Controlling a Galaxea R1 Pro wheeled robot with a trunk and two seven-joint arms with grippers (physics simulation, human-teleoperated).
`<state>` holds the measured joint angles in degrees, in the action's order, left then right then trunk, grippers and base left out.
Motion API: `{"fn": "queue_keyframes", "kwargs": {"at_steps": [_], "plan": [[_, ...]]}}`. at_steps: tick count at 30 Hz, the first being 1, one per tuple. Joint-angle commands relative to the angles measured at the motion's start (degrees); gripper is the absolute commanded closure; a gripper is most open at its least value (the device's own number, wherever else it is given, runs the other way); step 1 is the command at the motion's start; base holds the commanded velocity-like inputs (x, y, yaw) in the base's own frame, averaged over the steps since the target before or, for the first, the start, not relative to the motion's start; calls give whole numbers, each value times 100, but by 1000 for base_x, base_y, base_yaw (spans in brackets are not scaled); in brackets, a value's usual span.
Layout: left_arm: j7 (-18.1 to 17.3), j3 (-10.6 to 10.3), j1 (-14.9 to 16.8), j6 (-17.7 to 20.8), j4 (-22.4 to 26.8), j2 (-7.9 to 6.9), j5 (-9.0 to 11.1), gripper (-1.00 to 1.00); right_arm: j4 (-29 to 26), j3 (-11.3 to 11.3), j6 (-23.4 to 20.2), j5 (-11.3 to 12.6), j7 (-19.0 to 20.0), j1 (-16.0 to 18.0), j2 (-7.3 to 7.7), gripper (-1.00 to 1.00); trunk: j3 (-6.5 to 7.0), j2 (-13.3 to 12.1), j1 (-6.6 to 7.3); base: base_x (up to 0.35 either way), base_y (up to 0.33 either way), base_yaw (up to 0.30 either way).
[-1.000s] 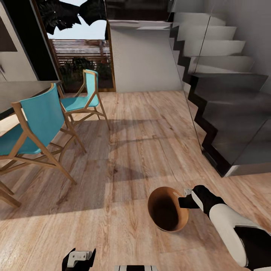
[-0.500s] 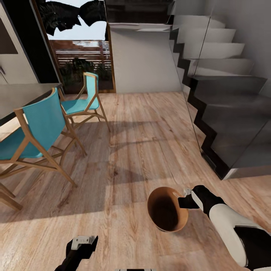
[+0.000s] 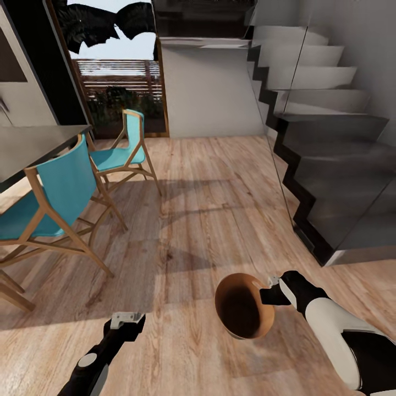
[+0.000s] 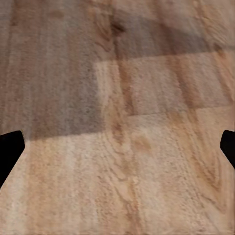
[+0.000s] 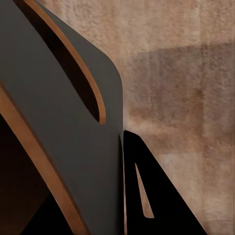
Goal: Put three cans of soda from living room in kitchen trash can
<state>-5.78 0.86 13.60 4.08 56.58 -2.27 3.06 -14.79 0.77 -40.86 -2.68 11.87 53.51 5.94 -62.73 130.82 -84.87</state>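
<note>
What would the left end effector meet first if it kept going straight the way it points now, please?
Most likely the bare wood floor: the left end effector looks straight at the planks, with nothing between its open fingers.

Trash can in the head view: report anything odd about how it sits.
The trash can is not standing on the wood floor. The right tool grips its rim and carries it tilted, its copper inside facing the camera. It looks empty. No soda cans are visible. The left tool is open.

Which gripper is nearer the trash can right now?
Right. The right gripper is at the trash can rim, seemingly clamped on its wall. The left gripper hangs apart from it over the wood floor, fingers spread and empty.
</note>
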Motion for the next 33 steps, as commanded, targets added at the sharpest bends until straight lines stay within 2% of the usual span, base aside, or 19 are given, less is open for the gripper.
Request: {"fn": "queue_keyframes", "kwargs": {"at_steps": [1,2,3,7,11,17,26,33], "plan": [[-2,6,8,7,-85,-16,0,-100,0,31,-9,92,34,1,-3,100,19,-41,23,0,0,0],[-4,12,14,6,-191,-50,2,-100,2,31,-9,92,34,1,-6,100,37,-82,45,0,0,0],[-8,18,22,3,-429,-167,23,-100,4,30,-10,92,35,1,-10,100,55,-122,67,0,0,0],[-26,30,31,10,-771,-433,127,-100,3,29,-11,93,35,1,-28,100,127,-282,155,0,0,0],[-97,27,31,-22,-931,-550,311,-100,3,29,-10,93,32,1,-41,100,198,-442,242,0,0,0],[-135,26,32,-70,-1145,-607,430,-100,2,29,-14,93,38,1,-48,100,306,-683,374,0,0,0],[-134,28,32,-409,-1408,-608,451,-100,2,29,-18,93,36,1,-57,100,468,-1044,572,0,0,0],[-134,28,34,-503,-1470,-608,452,-100,2,34,-18,98,35,1,-58,100,593,-1325,726,0,0,0]]}}
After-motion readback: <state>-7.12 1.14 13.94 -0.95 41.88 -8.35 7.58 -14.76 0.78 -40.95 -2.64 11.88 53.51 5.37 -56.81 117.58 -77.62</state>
